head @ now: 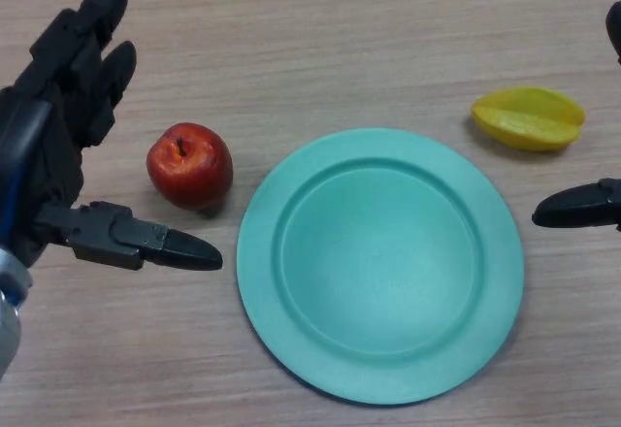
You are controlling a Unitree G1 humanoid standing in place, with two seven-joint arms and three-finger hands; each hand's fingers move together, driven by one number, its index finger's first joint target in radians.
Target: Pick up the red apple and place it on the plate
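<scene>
A red apple [190, 164] with a short stem sits on the wooden table, just left of the green plate [380, 264]. The plate is bare. My left hand [60, 121] hovers at the left edge, open, its fingers stretched up past the apple's left side and its thumb pointing right on the near side of the apple. The apple lies on the table, well below thumb and fingers, touched by neither. My right hand [582, 206] shows only at the right edge as a dark thumb tip beside the plate's rim, with another dark tip higher up.
A yellow starfruit [529, 116] lies on the table to the upper right of the plate, close to my right hand.
</scene>
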